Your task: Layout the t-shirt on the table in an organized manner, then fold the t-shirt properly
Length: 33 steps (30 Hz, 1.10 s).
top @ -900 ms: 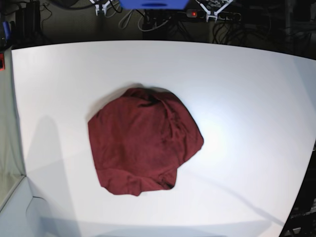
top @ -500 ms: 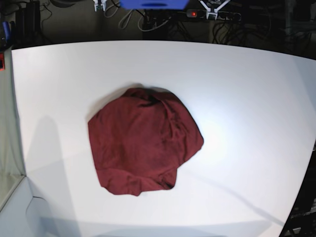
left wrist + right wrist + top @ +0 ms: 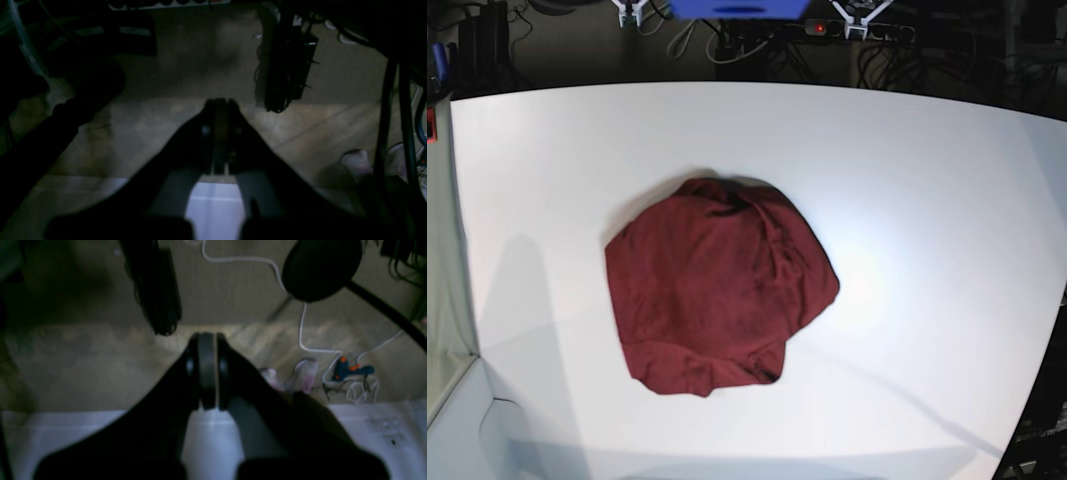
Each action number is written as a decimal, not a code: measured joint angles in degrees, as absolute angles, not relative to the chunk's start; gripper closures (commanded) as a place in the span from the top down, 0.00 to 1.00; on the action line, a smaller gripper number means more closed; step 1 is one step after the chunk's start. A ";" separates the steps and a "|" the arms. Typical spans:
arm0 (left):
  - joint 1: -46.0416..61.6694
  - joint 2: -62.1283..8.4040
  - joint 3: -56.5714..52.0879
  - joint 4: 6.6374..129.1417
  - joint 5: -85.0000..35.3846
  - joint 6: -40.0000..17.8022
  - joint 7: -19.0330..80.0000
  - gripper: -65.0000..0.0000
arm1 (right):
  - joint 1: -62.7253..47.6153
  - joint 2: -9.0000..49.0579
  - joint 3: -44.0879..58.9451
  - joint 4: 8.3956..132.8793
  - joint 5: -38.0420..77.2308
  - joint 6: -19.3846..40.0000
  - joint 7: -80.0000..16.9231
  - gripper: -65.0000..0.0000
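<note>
1. Nearest to us in the base view, the front stretch of the table [image 3: 907, 420] is plain white, crossed by a few soft grey shadows.
2. Just past that sits the t-shirt [image 3: 717, 295], dark red, bunched into a rounded heap a little left of the table's middle, lying flat on the surface with nothing touching it.
3. We see folds running down its right side, and a dark opening near its lower right edge; sleeves and collar we cannot pick out in this heap.
4. Beyond the shirt, the table runs on white to its curved far edge, and behind that we get dark floor with cables.
5. At the very top of the base view, two small white fittings peek in, well apart from the shirt.
6. Over to the left wrist view: the left claw [image 3: 218, 103] is clenched, pads pressed together with nothing between them, hanging above the floor with the table's edge beneath it.
7. On the right wrist view, the right claw [image 3: 206, 340] is clenched too and empty, above the table's edge, with a white cable [image 3: 302, 323] on the floor behind.
</note>
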<state>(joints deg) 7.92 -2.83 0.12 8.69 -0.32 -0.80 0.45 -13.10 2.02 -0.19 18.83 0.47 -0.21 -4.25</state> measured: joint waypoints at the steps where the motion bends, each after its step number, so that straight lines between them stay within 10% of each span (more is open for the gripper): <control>1: 7.92 -2.83 0.12 8.69 -0.32 -0.80 0.45 0.00 | -13.08 2.04 -0.16 18.87 0.47 -0.21 -4.27 0.00; 13: 13.23 -3.20 0.10 12.34 -0.36 -0.78 0.64 0.00 | -20.71 3.01 -0.16 28.95 0.49 -0.01 -4.12 0.00; 33: 51.53 -7.64 -5.19 89.14 -0.56 -0.14 1.76 0.00 | -52.58 5.58 3.31 90.41 0.67 0.51 -5.43 0.00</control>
<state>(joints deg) 51.53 -7.64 -5.19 89.14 -0.56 -0.14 1.76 -52.58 5.58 3.31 90.41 0.67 0.51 -5.43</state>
